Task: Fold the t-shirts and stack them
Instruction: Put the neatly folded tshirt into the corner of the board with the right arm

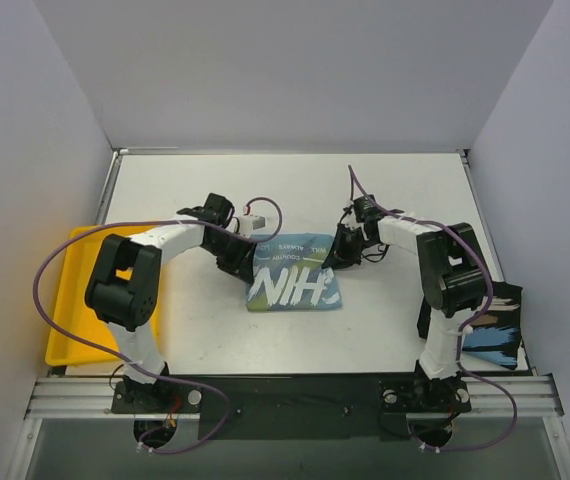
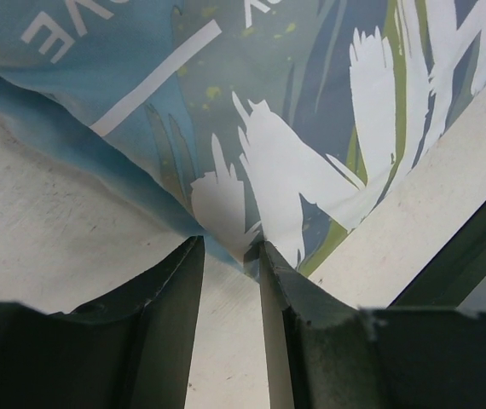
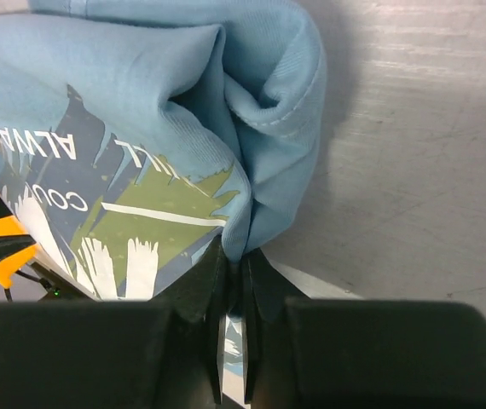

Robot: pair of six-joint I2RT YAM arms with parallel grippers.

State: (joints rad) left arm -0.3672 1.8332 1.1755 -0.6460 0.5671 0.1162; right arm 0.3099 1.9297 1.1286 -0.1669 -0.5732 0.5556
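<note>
Pinching a bunched fold of the light blue t-shirt (image 1: pixel 295 285), the right claw (image 3: pixel 236 260) has its two fingers (image 3: pixel 199 283) pressed together on the cloth. In the right wrist view almost no gap is left between them. The fold rises from the fingertips as a thick rolled edge, and the printed side spreads to the left of it.

The left claw (image 2: pixel 229 244) is at the opposite edge of the same shirt. Its fingers (image 2: pixel 170 290) stand apart, with bare table (image 1: pixel 295 190) visible in the gap. The edge of the cloth comes only to the tips, so it seems not to be squeezed.

Seen from the top, the shirt lies folded between the two claws as a rough rectangle. Its long axis runs from one claw to the other, across the table. The big white letters are along the edge nearer to the arm bases, and the small lines of text are on the farther part. The print seems to be upside down in this view.

The black t-shirt (image 1: pixel 495 325) lies well apart from the right claw, to its right and nearer to the bases, and this arm partly hides it. The yellow tray (image 1: pixel 65 320) is well to the left of the left claw, at the table's edge.
</note>
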